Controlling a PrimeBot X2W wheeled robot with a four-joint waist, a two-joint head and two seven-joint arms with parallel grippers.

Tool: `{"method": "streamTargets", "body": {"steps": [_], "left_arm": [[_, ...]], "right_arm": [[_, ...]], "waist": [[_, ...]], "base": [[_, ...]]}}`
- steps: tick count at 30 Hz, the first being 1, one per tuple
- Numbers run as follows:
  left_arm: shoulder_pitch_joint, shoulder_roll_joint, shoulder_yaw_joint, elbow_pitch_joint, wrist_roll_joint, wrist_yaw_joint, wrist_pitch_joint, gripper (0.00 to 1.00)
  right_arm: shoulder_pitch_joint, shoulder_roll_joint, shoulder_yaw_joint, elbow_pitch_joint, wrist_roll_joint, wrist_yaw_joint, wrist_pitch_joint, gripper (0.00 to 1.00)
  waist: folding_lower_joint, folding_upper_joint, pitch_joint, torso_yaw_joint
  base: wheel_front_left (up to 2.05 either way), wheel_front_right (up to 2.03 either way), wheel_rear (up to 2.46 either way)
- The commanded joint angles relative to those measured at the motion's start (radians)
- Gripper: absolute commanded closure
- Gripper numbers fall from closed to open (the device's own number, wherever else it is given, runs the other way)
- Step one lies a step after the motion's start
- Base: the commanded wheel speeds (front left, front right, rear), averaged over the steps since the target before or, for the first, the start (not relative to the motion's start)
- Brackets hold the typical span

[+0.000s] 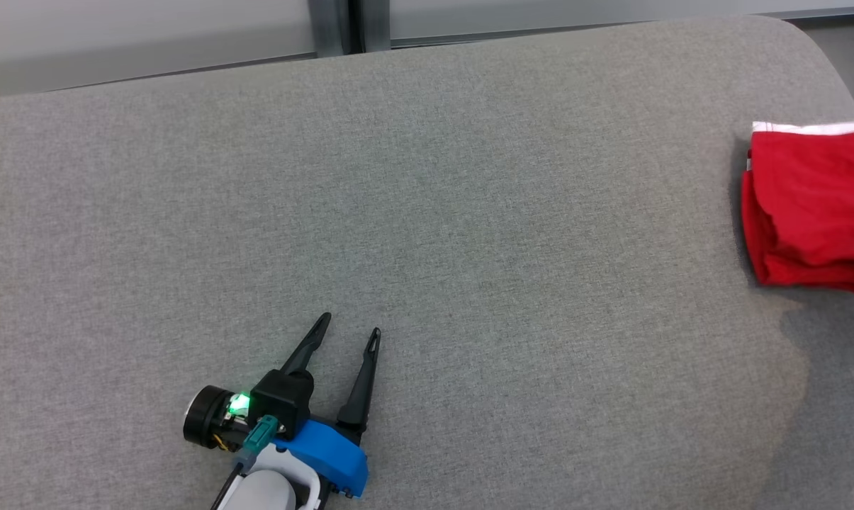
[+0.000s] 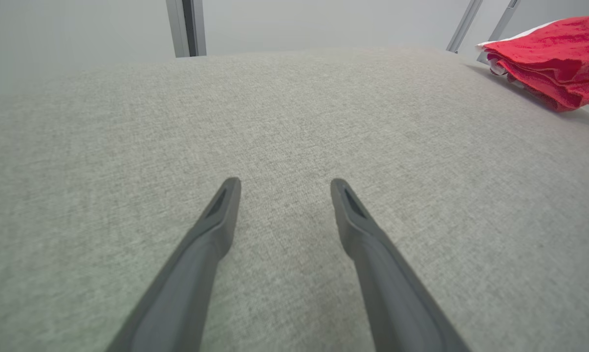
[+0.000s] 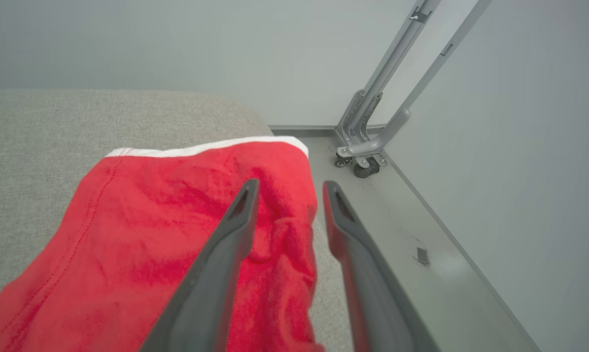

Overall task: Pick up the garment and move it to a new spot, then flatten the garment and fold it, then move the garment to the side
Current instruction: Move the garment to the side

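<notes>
Across the whole middle it's just one big grey table top, plain fabric, with a pale wall (image 3: 177, 44) behind it and a grey floor (image 3: 421, 220) off its right end. Down on that floor, in the corner, stands a metal frame (image 3: 372, 132) on a little wheel (image 3: 361, 170).

The red garment (image 1: 816, 205), with a white band along one edge, lies bunched in folds at the table top's far right end and is partly cut off by the head view's edge. The right gripper (image 3: 291, 183) is right over its corner. Its fingers are parted a moderate way, with nothing pinched between them as far as I can see.

The left gripper (image 1: 350, 324) is well apart from the garment at lower left, low over the fabric. Its fingers are spread wide and empty, pointing up and slightly right, and its pale forearm (image 1: 263, 492) sits at the bottom edge.
</notes>
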Motion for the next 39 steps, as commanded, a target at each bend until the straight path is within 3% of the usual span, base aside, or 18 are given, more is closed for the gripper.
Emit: {"method": "streamTargets", "body": {"steps": [1,4,8,15,24,39], "left_arm": [[-0.017,0.004,-0.001,0.002,0.003,-0.006,-0.003,0.0],[-0.012,0.003,0.007,0.002,-0.001,-0.007,-0.003,0.0],[0.002,0.002,0.031,0.0,-0.004,-0.007,-0.003,0.0],[0.016,-0.005,0.093,-0.006,-0.009,0.013,-0.003,0.0],[0.056,-0.011,0.198,-0.029,-0.017,0.049,-0.003,0.0],[0.154,-0.014,0.302,-0.021,-0.05,0.074,-0.003,0.0]], "right_arm": [[-0.013,-0.004,-0.046,-0.018,-0.031,0.0,-0.008,0.0],[0.001,0.054,-0.124,-0.095,-0.073,0.0,-0.01,0.0],[0.052,0.183,-0.159,-0.26,-0.096,0.0,-0.01,0.0],[0.203,0.36,-0.026,-0.506,-0.014,0.0,-0.011,0.0],[0.42,0.419,0.121,-0.651,0.128,0.0,-0.011,0.0],[0.657,0.426,0.162,-0.694,0.227,0.0,-0.011,0.0]], "waist": [[-0.0001,0.0,-0.003,0.002],[-0.0001,0.0,-0.011,-0.002],[-0.0001,0.0,-0.025,-0.01],[-0.0001,0.0,-0.064,0.007],[-0.0001,0.0,-0.12,0.059],[-0.0001,0.0,-0.22,0.108]], "base": [[0.0,0.0,0.0],[0.0,0.0,0.0],[0.0,0.0,0.0],[0.0,0.0,0.0],[0.0,0.0,0.0],[0.0,0.0,0.0]]}}
